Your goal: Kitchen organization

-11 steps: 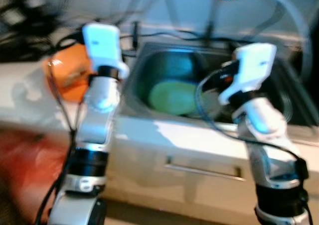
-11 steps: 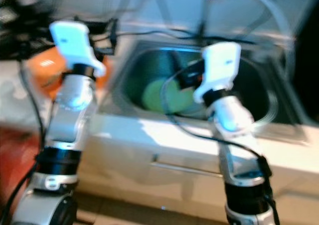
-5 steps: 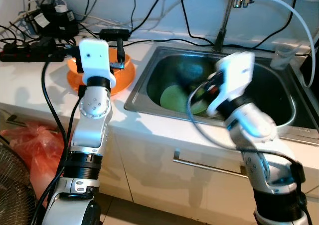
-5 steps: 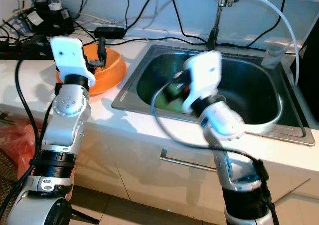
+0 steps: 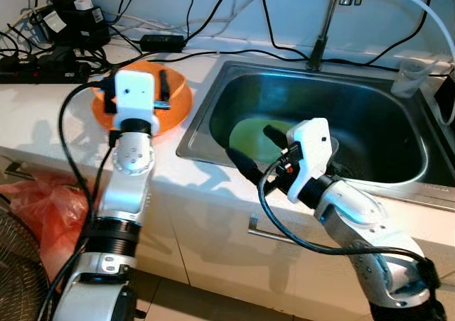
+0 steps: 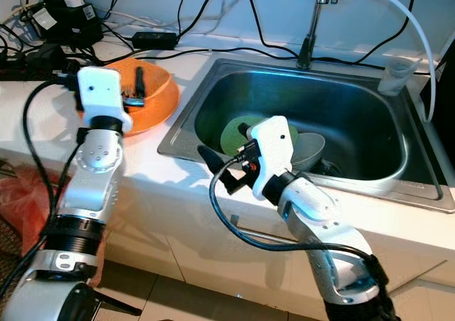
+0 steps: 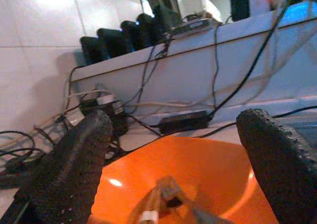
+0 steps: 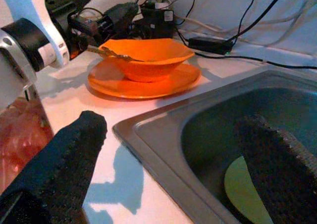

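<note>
While both arms are up over the white surface (image 5: 43, 122), nothing has been picked up yet, so this looks to me like the reaching stage of the tidying. The left gripper (image 7: 173, 149) hangs just above the orange bowl (image 5: 146, 94), its jaws spread wide and empty; the bowl sits on an orange plate (image 8: 143, 83) beside the sink (image 5: 213, 133), with what looks like a utensil (image 8: 111, 54) lying in it. The right gripper (image 5: 259, 150) hovers over the sink's near left edge, jaws also wide apart and holding nothing, pointing back toward the bowl. Down in the basin lie a green plate (image 5: 252, 138) and a grey bowl (image 6: 309, 149). My guess is the next move is for one gripper to drop onto the bowl's rim or the utensil and close; the rim is thin and slick, so it wants a square approach. Compared with half a second ago, the right arm has swung down and toward the counter edge, while the left has also dropped.
</note>
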Robot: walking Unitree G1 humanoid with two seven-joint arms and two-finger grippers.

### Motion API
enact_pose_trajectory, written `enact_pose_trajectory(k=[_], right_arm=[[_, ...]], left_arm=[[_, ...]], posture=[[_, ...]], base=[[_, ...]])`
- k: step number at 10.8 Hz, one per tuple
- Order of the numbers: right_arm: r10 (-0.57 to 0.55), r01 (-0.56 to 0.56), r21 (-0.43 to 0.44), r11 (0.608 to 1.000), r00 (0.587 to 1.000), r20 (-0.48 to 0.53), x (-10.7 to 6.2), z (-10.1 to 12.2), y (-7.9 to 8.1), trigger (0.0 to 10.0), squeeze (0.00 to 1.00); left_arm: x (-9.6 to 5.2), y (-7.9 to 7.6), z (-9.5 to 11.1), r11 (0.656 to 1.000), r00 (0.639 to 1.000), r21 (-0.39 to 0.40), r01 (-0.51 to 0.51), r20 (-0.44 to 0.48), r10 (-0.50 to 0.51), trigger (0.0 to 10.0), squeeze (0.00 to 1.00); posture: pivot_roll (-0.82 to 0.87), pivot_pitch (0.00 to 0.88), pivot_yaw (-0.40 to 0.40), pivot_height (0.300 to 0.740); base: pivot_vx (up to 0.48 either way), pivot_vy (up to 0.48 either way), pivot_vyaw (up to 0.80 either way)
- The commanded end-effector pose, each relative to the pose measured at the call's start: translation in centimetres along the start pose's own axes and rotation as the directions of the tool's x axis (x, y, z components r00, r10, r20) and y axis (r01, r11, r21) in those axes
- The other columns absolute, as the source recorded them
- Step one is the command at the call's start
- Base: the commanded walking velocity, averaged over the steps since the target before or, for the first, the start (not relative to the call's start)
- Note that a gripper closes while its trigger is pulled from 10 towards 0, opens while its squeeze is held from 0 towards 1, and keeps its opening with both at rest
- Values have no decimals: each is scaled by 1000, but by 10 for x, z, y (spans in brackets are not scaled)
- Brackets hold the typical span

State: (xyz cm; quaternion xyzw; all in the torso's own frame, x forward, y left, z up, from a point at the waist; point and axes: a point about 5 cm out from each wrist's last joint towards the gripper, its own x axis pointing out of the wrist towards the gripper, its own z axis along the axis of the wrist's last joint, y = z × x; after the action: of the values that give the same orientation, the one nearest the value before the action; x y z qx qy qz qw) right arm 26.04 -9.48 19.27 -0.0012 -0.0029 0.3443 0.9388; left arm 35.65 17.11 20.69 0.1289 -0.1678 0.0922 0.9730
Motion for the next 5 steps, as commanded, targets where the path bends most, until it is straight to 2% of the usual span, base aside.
enact_pose_trajectory(k=[1,2,4,5], right_arm=[[15,-15,8,1000,1000,-14,-4,0,1,10000,0],[28,-28,6,1000,999,-25,-4,-2,2,10000,0],[48,-48,3,999,998,-41,-3,-4,5,10000,0],[52,-52,4,999,998,-45,-2,-5,5,10000,0]], left_arm=[[-2,10,-8,998,999,29,-51,-15,51,10000,0],[-2,17,-7,996,997,37,-79,-10,80,10000,0],[-7,18,-7,996,997,46,-75,-7,75,10000,0],[-14,15,-18,997,997,47,-62,-41,64,10000,0]], posture=[[-71,19,5,740],[-65,20,0,740],[-52,21,-4,740],[-52,23,-9,740]], base=[[0,0,0],[0,0,0],[0,0,0],[0,0,0]])
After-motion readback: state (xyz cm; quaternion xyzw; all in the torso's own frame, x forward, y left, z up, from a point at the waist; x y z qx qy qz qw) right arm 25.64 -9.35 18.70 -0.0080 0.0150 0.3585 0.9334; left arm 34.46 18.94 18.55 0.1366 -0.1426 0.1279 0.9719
